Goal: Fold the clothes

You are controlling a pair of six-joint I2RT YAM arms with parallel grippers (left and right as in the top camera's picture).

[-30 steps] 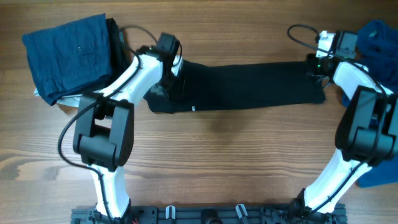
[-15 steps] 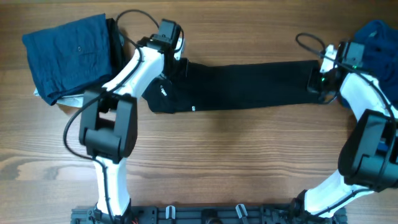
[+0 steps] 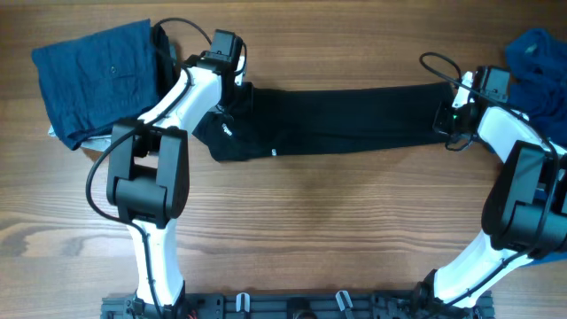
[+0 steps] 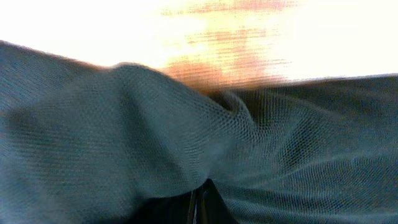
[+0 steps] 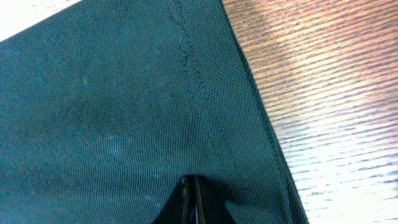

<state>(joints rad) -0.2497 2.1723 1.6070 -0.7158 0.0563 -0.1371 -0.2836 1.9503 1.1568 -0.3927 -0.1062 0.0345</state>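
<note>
1. While pinching the black polo shirt (image 3: 341,120) at both short ends, holding it down flat on the bench (image 3: 310,230) as one long band.
2. Left claw (image 3: 235,87): clamped tight on the shirt's left end. Up close from the wrist, cloth bunched and puckered right over the closed tips.
3. Right claw (image 3: 447,120): nipped shut on the right end near a stitched corner. Smooth and flat there, bare wood just past the edge.
4. Long axis: dead straight, left to right, claw to claw. No nearer arm to pick, one end apiece.
5. Lumpier on the left, with a bulge sagging toward the front edge beside the small white logo (image 3: 273,153).
6. Next, most likely: opening both claws to let go of the band, the right one first.
7. Worth watching: folded blue garment (image 3: 97,80) near the left arm, blue heap (image 3: 536,49) just behind the right one. Could snag on a wide swing.
</note>
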